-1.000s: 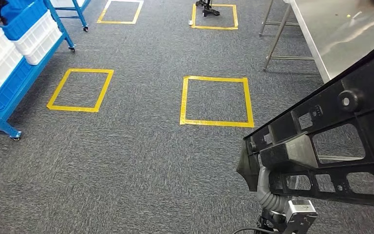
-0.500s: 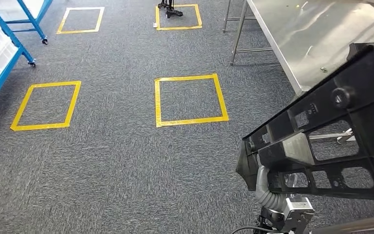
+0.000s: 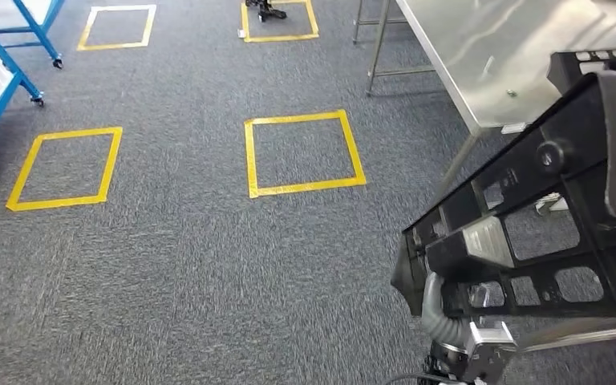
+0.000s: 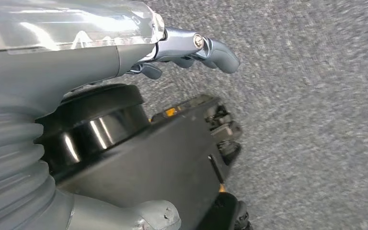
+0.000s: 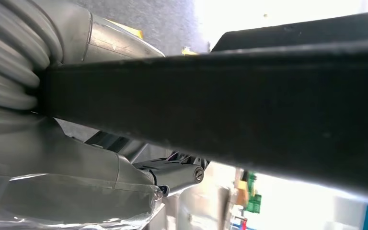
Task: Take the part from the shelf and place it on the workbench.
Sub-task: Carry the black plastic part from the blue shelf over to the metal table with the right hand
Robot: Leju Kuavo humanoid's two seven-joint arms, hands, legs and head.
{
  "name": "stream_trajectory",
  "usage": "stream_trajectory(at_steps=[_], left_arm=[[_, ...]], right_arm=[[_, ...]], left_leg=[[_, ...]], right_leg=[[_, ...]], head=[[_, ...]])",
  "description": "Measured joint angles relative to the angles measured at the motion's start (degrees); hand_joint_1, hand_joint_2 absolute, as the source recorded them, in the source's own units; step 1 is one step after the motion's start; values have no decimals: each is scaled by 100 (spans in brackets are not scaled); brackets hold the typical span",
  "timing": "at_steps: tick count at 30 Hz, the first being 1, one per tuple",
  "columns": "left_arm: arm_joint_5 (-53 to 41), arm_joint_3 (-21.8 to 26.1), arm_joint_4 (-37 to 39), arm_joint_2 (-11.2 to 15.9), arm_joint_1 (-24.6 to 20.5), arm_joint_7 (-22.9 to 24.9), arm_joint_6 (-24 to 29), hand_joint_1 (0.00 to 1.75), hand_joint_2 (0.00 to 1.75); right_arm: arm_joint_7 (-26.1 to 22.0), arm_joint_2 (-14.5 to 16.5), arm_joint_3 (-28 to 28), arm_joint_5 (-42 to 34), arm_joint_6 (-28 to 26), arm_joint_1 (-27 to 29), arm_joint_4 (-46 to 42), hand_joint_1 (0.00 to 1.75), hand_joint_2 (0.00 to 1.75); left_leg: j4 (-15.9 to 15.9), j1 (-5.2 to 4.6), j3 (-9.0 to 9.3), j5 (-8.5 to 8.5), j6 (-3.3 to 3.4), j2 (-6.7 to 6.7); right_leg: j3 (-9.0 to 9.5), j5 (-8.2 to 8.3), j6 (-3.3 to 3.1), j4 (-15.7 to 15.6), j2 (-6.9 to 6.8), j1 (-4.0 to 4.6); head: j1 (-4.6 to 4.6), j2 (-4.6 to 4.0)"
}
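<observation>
Right hand [image 5: 172,175] grips black part [image 3: 545,216], held above grey carpet [image 3: 208,265] beside steel workbench [image 3: 465,48] edge. Left hand [image 4: 191,48]: fingers curled, holding nothing.

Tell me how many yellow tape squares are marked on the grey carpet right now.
4. Near left yellow tape square; centre one beside the steel workbench; two far ones, upper left and top centre, the latter cut by the frame. The black plastic part may hide more.

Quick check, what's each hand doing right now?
Left hand: holds nothing, fingers curled in, hanging over the carpet.
Right hand: holds the black part, carried beside the workbench.
</observation>
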Motion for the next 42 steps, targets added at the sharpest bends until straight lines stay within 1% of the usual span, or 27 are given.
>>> stream_trajectory(at_steps=[2, 3, 5, 7, 8, 9, 10, 12, 14, 15, 17, 18, 19, 22, 23, 24, 26, 27, 28, 30, 31, 33, 34, 37, 39, 40, 42], left_arm=[[-1, 1, 0, -1, -5, -3, 0, 0, 175], [-1, 2, 0, -1, -7, -4, 0, 0, 175], [-1, 5, 0, -1, -5, -8, 3, 0, 175], [-1, 9, 0, -1, -5, -9, 11, 0, 175], [-1, 11, 0, -1, -5, -8, 16, 0, 175], [-2, 13, 0, -1, -5, -7, 20, 0, 175], [-4, 14, 0, -1, -5, -5, 23, 0, 175], [-14, 16, 0, -1, -11, -1, 31, 0, 175], [-25, 17, 0, -2, -20, 5, 36, 0, 175], [-31, 17, 0, -3, -23, 9, 39, 0, 175], [-37, 19, 1, -6, -17, 18, 50, 0, 175], [-40, 20, 1, -9, -17, 22, 58, 0, 175], [-43, 22, 2, -10, -18, 26, 63, 0, 175], [-50, 24, 2, -14, -18, 31, 69, 0, 175], [-52, 24, 2, -14, -17, 31, 68, 0, 175], [-56, 24, 2, -14, -16, 32, 68, 0, 175], [-59, 24, 2, -14, -15, 46, 71, 0, 175], [-59, 24, 2, -14, -15, 69, 76, 0, 175], [-56, 24, 2, -14, -15, 96, 80, 0, 175], [-40, 30, 2, -15, -16, 142, 81, 0, 175], [-30, 37, 2, -16, -17, 155, 76, 0, 175], [-13, 57, 2, -15, -16, 178, 70, 0, 175], [-5, 70, 2, -14, -14, 188, 72, 0, 175], [12, 114, 2, -10, -11, 205, 81, 0, 175], [17, 134, 2, -7, -6, 214, 84, 0, 175], [19, 139, 2, -5, -2, 217, 84, 0, 175], [16, 142, 2, -3, 3, 219, 84, 0, 175]], right_arm=[[4, 0, -1, 5, 2, -10, 2, 175, 175], [8, 0, -1, 6, 2, -15, 4, 175, 175], [13, 0, -1, 9, 2, -17, 8, 175, 175], [15, 0, -1, 10, 1, -16, 8, 175, 175], [15, 0, -1, 11, 0, -14, 10, 175, 175], [15, 0, -1, 11, -2, -13, 13, 175, 175], [15, 0, -1, 13, -3, -12, 17, 175, 175], [15, 0, -1, 20, -7, -10, 22, 175, 175], [16, 0, -1, 27, -8, -10, 23, 175, 175], [15, 0, -1, 33, -9, -12, 23, 175, 175], [15, -1, -1, 49, -12, -11, 23, 175, 175], [14, -1, -1, 57, -16, -4, 24, 175, 175], [14, -2, -1, 61, -21, 4, 25, 175, 175], [16, -5, -1, 66, -27, 17, 28, 175, 175], [16, -6, -1, 67, -27, 18, 32, 175, 175], [16, -7, -1, 67, -27, 19, 39, 175, 175], [17, -7, -1, 70, -27, 21, 52, 175, 175], [17, -7, -1, 74, -27, 21, 55, 175, 175], [17, -7, -1, 79, -27, 20, 55, 175, 175], [16, -7, -1, 103, -37, 17, 54, 175, 175], [12, -7, -1, 126, -53, 21, 54, 175, 175], [3, -7, -1, 185, -105, 41, 55, 175, 175], [-3, -7, -1, 213, -131, 49, 55, 175, 175], [-18, -7, -1, 267, -202, 58, 54, 175, 175], [-35, -6, -1, 285, -278, 68, 54, 175, 175], [-52, -3, -1, 288, -321, 73, 54, 175, 175], [-91, 15, -1, 286, -399, 79, 53, 175, 175]], left_leg=[[10, 7, -13, 34, -67, -7], [76, 12, -57, -58, -102, -34], [519, 26, -216, -552, -160, -107], [1274, 38, -405, -1088, -194, -140], [1579, 43, -439, -1187, -204, -142], [1715, 49, -392, -1144, -208, -142], [1642, 56, -245, -997, -205, -142], [933, 64, 320, -729, -176, -159], [150, 49, 837, -762, -134, -195], [-56, 34, 946, -820, -113, -210], [-144, 14, 921, -769, -55, -203], [-163, 13, 881, -710, -12, -185], [-178, 19, 821, -636, 41, -165], [-190, 22, 563, -403, 133, -116], [-184, 19, 465, -328, 131, -107], [-176, 17, 366, -255, 125, -97], [-156, 16, 162, -134, 100, -87], [-140, 16, 78, -83, 83, -84], [-118, 9, 12, -43, 61, -85], [-71, -4, -56, 38, 1, -82], [-59, -4, -68, 76, -32, -75], [-31, 10, -95, 112, -104, -77], [54, 19, -139, 25, -138, -94], [907, 49, -451, -626, -219, -139], [1519, 59, -606, -873, -244, -142], [1552, 61, -546, -837, -244, -144], [980, 63, -114, -578, -210, -218]], right_leg=[[-51, 91, -84, -19, 10, -12], [-98, 148, -131, -27, 9, -24], [-228, 280, -209, -43, 4, -41], [-403, 407, -239, -25, 15, -31], [-501, 470, -237, -8, 22, -27], [-602, 529, -230, 16, 27, -24], [-702, 583, -218, 44, 33, -22], [-876, 679, -182, 108, 49, -21], [-974, 763, -129, 158, 62, -18], [-994, 809, -99, 165, 63, -23], [-1010, 915, -30, 149, 70, -40], [-1040, 882, 2, 177, 78, -53], [-1091, 734, 28, 279, 83, -63], [-1335, -146, 82, 1169, 82, -94], [-1381, -311, 96, 1509, 81, -99], [-1366, -325, 105, 1730, 81, -100], [-1072, -28, 102, 1644, 75, -100], [-781, 110, 88, 1325, 63, -99], [-419, 138, 66, 881, 44, -86], [141, -46, 6, 87, 13, -54], [263, -130, -22, -114, 10, -32], [253, -101, -97, -179, 14, -37], [224, -58, -142, -180, 11, -44], [82, 53, -235, -152, 2, -49], [-34, 101, -234, -96, 41, -39], [-91, 118, -224, -59, 78, -38], [-187, 138, -204, 21, 167, -41]], head=[[18, 0], [13, 0], [0, 0], [-13, 0], [-14, 0], [-14, 0], [-14, 0], [-15, 0], [-10, 0], [-20, 0], [-34, 0], [-51, 0], [-43, 0], [-16, 0], [-14, 0], [-15, 0], [-14, 0], [-14, 0], [-13, 0], [-18, 0], [-20, 0], [-19, 0], [-26, 0], [-51, 0], [-51, 0], [-51, 0], [-52, 0]])
